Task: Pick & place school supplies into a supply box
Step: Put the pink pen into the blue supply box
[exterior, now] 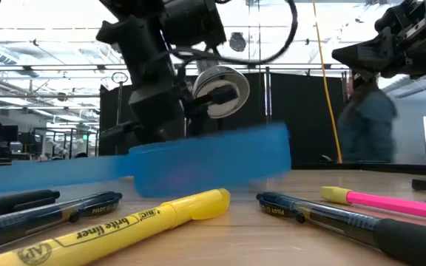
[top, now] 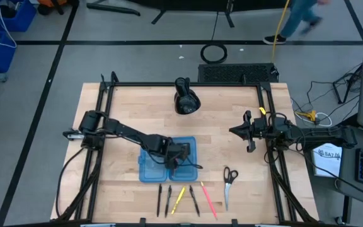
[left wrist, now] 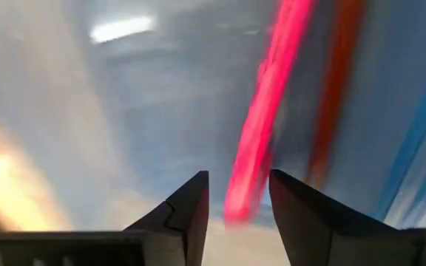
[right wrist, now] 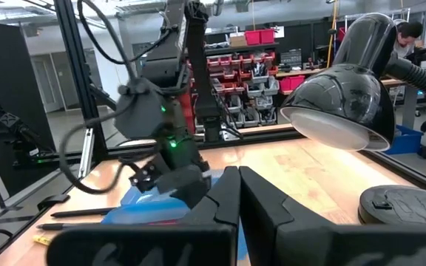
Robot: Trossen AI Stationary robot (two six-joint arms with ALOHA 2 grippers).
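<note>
My left claw (top: 180, 153) hangs over the blue box (top: 149, 169) near the table's front edge, fingers parted, dropping a pink pen (left wrist: 261, 133) inside

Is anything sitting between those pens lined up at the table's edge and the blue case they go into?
Nothing visible lies on the table between the pens and the supply box. Only the left gripper hovers over the box itself; the scissors lie off to the side.
</note>
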